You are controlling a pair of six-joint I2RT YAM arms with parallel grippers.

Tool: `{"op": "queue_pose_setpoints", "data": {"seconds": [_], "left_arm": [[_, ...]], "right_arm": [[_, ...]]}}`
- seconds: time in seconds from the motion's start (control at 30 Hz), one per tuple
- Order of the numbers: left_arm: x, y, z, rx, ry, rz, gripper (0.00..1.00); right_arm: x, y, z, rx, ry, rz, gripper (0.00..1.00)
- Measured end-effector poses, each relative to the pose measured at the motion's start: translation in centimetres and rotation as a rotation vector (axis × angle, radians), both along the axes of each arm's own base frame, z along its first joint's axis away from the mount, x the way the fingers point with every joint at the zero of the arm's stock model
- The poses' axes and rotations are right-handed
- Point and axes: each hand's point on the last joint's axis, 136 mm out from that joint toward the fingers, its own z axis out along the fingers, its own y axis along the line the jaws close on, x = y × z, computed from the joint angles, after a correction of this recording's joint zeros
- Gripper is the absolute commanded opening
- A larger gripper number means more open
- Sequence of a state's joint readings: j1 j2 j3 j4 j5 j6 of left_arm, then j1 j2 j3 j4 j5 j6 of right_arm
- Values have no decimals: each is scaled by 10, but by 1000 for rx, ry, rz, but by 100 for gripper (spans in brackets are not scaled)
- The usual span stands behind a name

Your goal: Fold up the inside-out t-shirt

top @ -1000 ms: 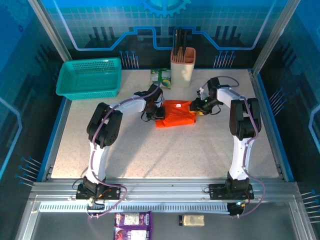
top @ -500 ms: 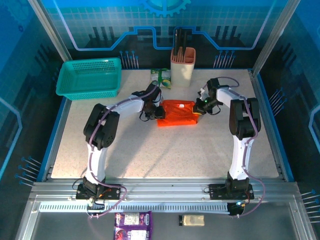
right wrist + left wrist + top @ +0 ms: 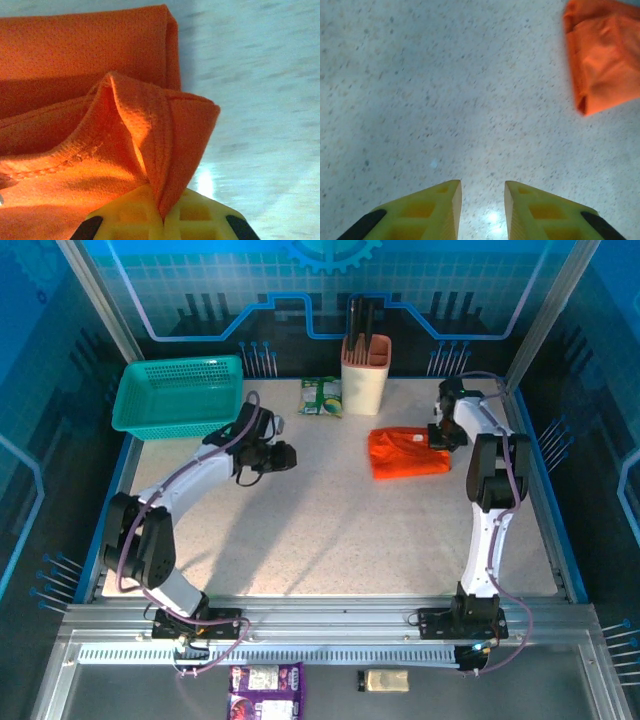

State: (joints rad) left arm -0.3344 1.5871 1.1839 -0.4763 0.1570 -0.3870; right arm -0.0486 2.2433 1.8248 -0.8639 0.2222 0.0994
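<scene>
The inside-out t-shirt (image 3: 405, 452) is a bright orange folded bundle lying right of the table's middle. My right gripper (image 3: 440, 435) is at its right edge. In the right wrist view the yellow gripper (image 3: 162, 212) is shut on a pinched fold of the t-shirt (image 3: 90, 75), which rises from between the jaws. My left gripper (image 3: 285, 457) hovers over bare table well left of the shirt. In the left wrist view that gripper (image 3: 482, 192) is open with nothing in the gap, and the t-shirt (image 3: 602, 55) lies at the upper right.
A teal mesh basket (image 3: 180, 395) stands at the back left. A beige holder (image 3: 364, 370) with dark tools is at the back centre, with a green packet (image 3: 321, 396) beside it. Speckled tabletop (image 3: 330, 530) stretches in front of the shirt.
My left gripper let go of the shirt's left edge and pulled away to the left. My right gripper shut on the shirt's right edge and dragged the bundle to the right.
</scene>
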Motion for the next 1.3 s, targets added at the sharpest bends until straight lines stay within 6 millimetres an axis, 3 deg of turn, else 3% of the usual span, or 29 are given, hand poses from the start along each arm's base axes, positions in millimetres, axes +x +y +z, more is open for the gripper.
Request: {"op": "queue_pose_setpoints", "data": {"seconds": [0.2,0.33,0.77,1.13,1.2,1.3], "left_arm": [[-24,27,-21,15,28,54,31],[-33,44,-28,27,25,94,32],[-43,90,-39,82,21,215,35],[-41,108,-43,120,17,274,38],[-41,111,-46,129,20,282,40],[-40,116,-48,150,12,298,50]], "right_arm": [[16,-81,11,-177,-34,-62,0],[24,-111,8,-277,-38,-59,0],[52,-143,0,-479,-55,38,0],[43,-166,-1,-505,-64,-11,1],[40,-169,-1,-509,-63,-26,7],[36,-172,1,-514,-75,-56,25]]}}
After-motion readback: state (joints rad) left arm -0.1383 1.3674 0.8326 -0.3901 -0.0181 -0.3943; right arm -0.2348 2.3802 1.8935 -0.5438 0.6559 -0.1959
